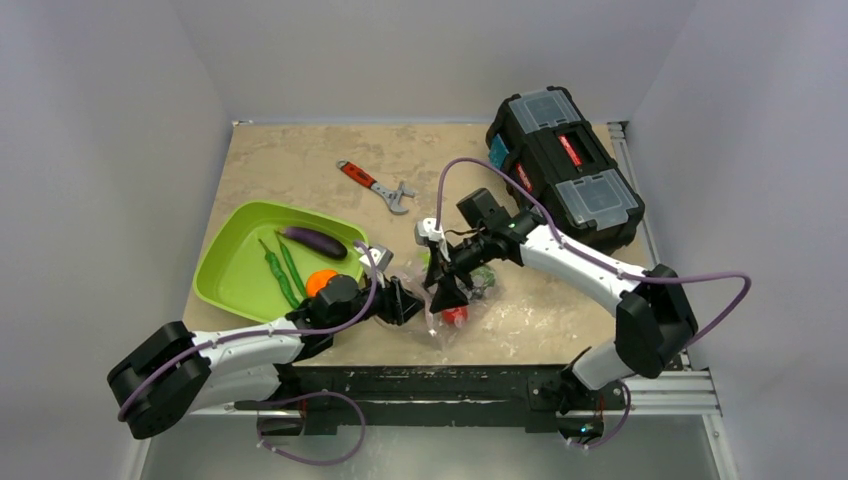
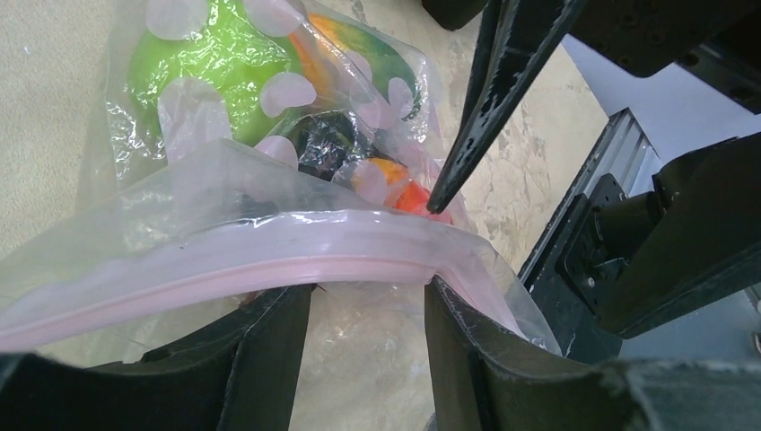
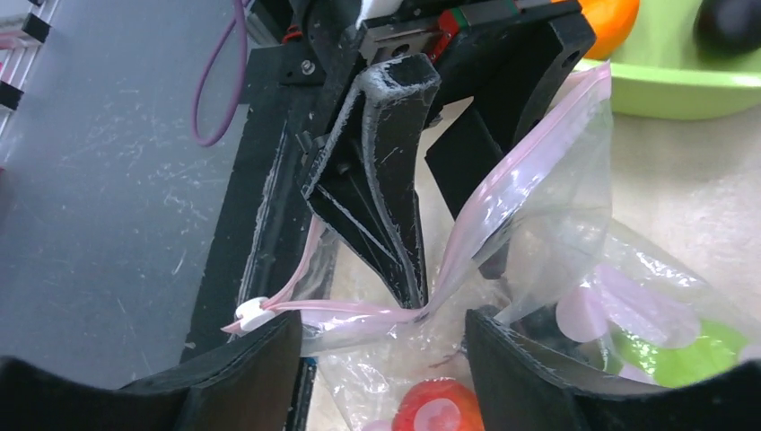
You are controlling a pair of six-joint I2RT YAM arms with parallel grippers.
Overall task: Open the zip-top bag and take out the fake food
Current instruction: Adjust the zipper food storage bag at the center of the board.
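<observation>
- Pale grey walls (image 1: 100, 150) box in a tan, mottled table (image 1: 300, 160). A black toolbox (image 1: 565, 165) sits at the back right and a red-handled wrench (image 1: 375, 186) lies near the middle.
- On the left we see the green tray (image 1: 225, 270), holding an eggplant (image 1: 312, 241), green pods (image 1: 283, 268) and an orange fruit (image 1: 320, 281).
- The zip-top bag (image 1: 490, 300) lies crumpled near the table's front edge, between the two grippers. There is fake food (image 1: 455, 316) inside it — a red piece (image 3: 435, 409) and a green piece (image 2: 206, 63) among it.
- The left gripper (image 2: 368, 301) has its fingers (image 2: 269, 350) partly apart. The pink zip strip (image 2: 269, 269) runs across their tips, and we see clear film and table in the gap.
- The right gripper (image 3: 381, 323) has its fingers (image 3: 538, 377) spread wide, with the strip and its white slider (image 3: 253, 312) just beyond them — one tip of the left gripper comes down to the bag right behind the strip.
</observation>
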